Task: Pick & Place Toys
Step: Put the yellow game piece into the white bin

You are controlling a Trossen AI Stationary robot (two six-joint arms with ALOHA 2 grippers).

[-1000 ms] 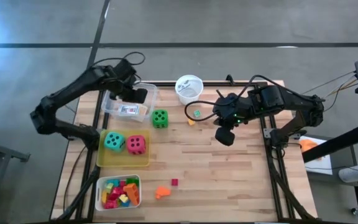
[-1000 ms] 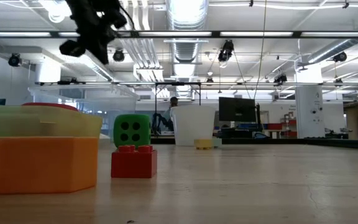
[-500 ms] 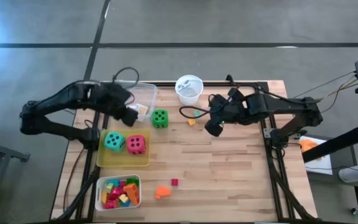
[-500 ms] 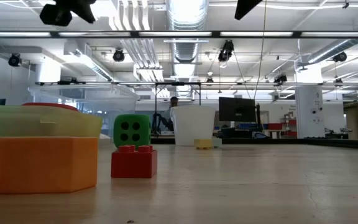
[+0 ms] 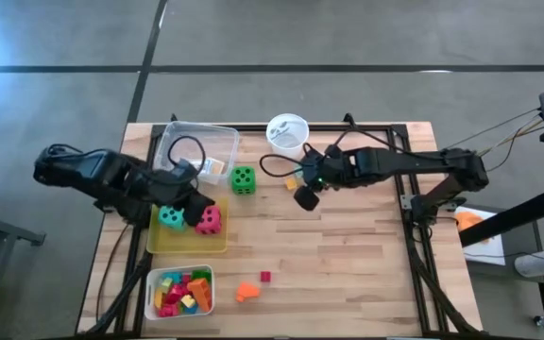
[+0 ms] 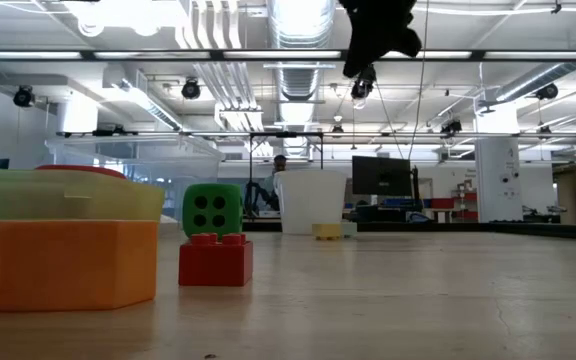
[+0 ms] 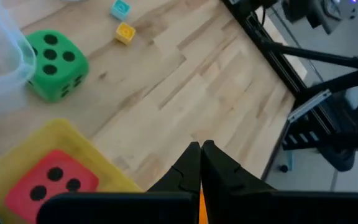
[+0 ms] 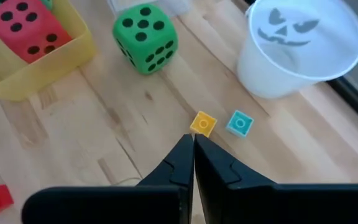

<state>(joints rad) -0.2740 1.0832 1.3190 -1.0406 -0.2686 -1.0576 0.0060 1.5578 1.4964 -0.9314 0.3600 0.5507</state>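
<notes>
My left gripper (image 5: 197, 213) hangs shut over the yellow tray (image 5: 189, 243), beside the red die (image 5: 212, 221) and the teal die (image 5: 169, 216) that lie in it. My right gripper (image 5: 305, 199) is shut and empty above the table. Just beyond its tips lie a small yellow block (image 8: 203, 123) and a teal block (image 8: 238, 123). The green die (image 5: 243, 178) sits on the table between the two arms. In the low view the right gripper (image 6: 378, 38) hangs high above the tabletop. The left wrist view shows the shut left gripper (image 7: 201, 150) beside the red die.
A white cup (image 5: 288, 134) stands at the far edge. A clear tray (image 5: 192, 144) at the far left holds a card pack (image 5: 214, 168). A white tray (image 5: 155, 307) of several blocks sits near left, beside an orange block (image 5: 246, 292) and a red block (image 5: 265, 277).
My left gripper has swung from over the clear tray toward the table's near edge and now hangs over the yellow tray, its wrist rolled. My right gripper has gone down and toward the table's left, nearer the yellow block. Both have stayed shut.
</notes>
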